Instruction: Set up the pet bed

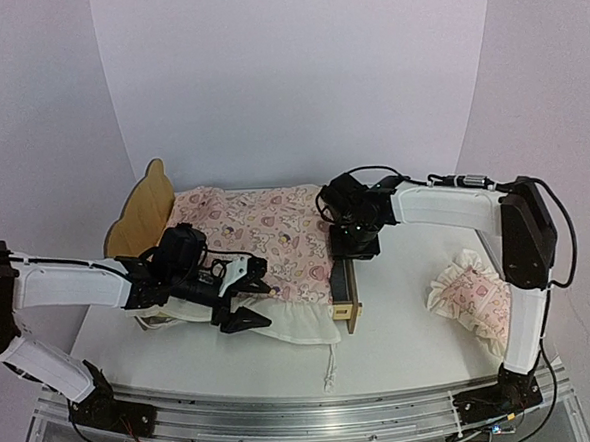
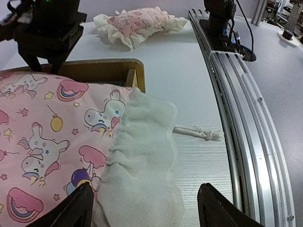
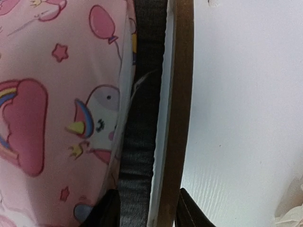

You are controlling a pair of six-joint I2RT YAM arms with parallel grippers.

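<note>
On the left half of the desk (image 1: 403,347), the pet bed (image 1: 346,296) stood on its legs, its bear-ear headboard (image 1: 144,215) toward the left edge and its footboard (image 3: 179,94) close to the desk's middle. A pink printed quilt (image 1: 265,228) covered the bed from headboard to footboard. Its white ruffle (image 2: 142,161) hung over the bed's near side onto the desk surface.

Left pincer (image 2: 146,190): observed wide apart at the near side of the bed, low over the ruffle. The cloth lay between the two fingers and neither finger was seen gripping it.

Right pincer (image 3: 147,194): pointed downward at the middle of the footboard. Its fingers stood apart, one on the quilt side and one on the outer side of the wooden rail. The rail and a strip of the dark grey fabric base (image 3: 142,142) filled the gap between them. Whether the fingers pressed on the rail or merely straddled it could not be told.

A ruffled pink pillow (image 1: 472,295) lay flat near the right edge of the desk, well apart from the bed. A short white cord (image 1: 330,371) lay loose near the near edge, just beyond the ruffle's corner.
</note>
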